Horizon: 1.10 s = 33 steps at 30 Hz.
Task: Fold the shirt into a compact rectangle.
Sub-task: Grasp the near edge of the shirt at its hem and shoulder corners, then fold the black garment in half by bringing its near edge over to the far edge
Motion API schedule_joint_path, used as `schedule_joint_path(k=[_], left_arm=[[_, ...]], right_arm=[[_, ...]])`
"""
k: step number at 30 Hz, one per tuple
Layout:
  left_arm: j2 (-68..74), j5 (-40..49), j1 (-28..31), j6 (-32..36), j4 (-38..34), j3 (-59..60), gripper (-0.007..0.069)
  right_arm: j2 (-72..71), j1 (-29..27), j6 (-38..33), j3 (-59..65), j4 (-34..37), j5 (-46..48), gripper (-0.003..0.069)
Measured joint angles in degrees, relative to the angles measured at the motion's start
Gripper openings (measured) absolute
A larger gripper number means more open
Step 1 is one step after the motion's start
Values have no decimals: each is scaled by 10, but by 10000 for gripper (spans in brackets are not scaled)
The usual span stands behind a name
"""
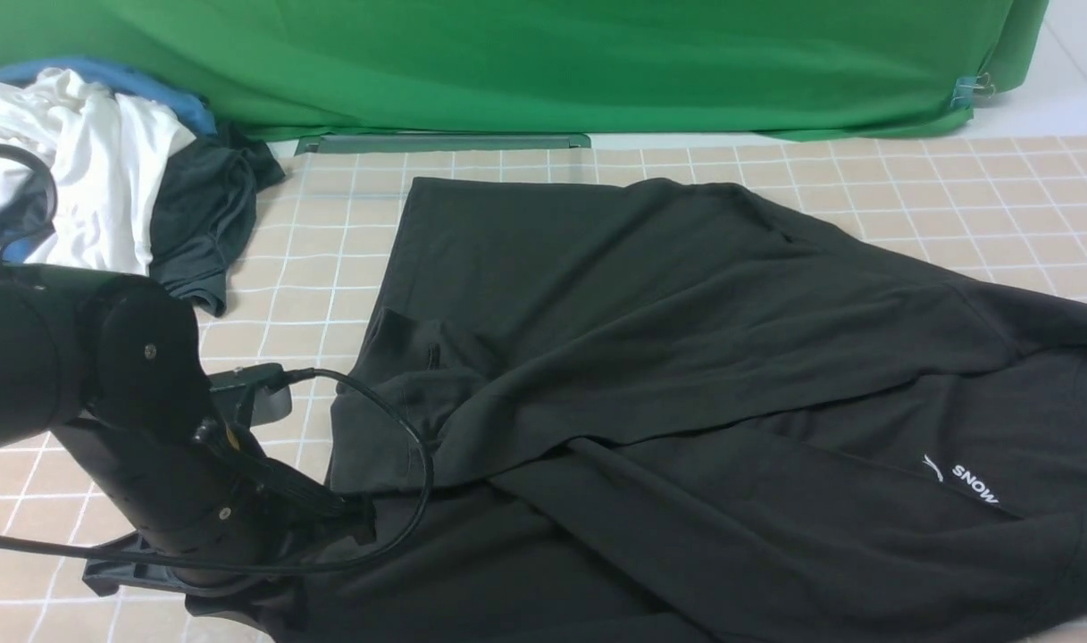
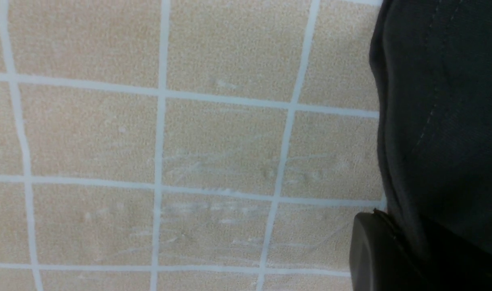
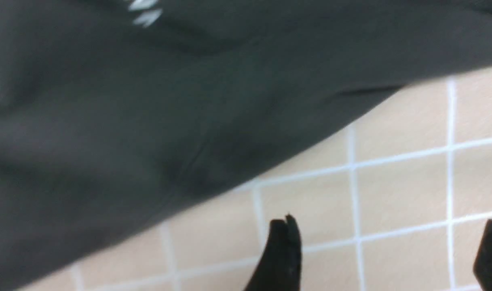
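Observation:
The black shirt [image 1: 650, 339] lies spread over the checked mat, one sleeve folded across its body, with the white "SNOW" print [image 1: 972, 482] at the right. My left gripper [image 1: 355, 527] sits low at the shirt's near-left hem. In the left wrist view a single dark finger [image 2: 371, 250] presses against the shirt's [image 2: 444, 121] hem edge; the gripper is shut on that fabric. My right gripper [image 3: 387, 242] is out of the front view. It hangs open over bare mat, its fingers [image 3: 284, 250] wide apart, just off the shirt's [image 3: 148, 101] edge and holding nothing.
A clothes pile lies at the far left: a white garment [image 1: 87, 161], a dark grey garment [image 1: 208, 214] and something blue [image 1: 105, 76]. A green backdrop [image 1: 507, 62] closes off the back. The left arm's cable [image 1: 409, 446] loops over the shirt's hem.

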Motion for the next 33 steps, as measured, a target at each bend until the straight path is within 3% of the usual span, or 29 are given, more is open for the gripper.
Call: schedule_joint_path(k=[5,12,17,20,21,23,24,25,27,33], left_arm=[[0,0,0,13,5,0,15],[0,1,0,13,17,0,15],[0,1,0,13,18,0,15],[0,0,0,13,19,0,15],[0,-1,0,13,19,0,15],[0,-2,0,13,19,0,15],[0,-2,0,13,19,0,15],[-1,-2,0,13,19,0,15],[-4,-2,0,13,19,0,15],[-37,16,0,13,19,0,15]], right_arm=[[57,-30,1,0,0,-44,606],[128,-30,3,0,3,-156,603],[160,-30,14,0,27,-187,566],[177,-30,14,-3,38,-193,449],[179,-29,14,-4,42,-193,381],[182,-29,10,-10,44,-193,176],[182,-29,11,-10,44,-192,176],[184,-29,8,-18,43,-179,90],[184,-29,1,-30,30,-146,57],[142,-35,3,-37,1,-38,52]])
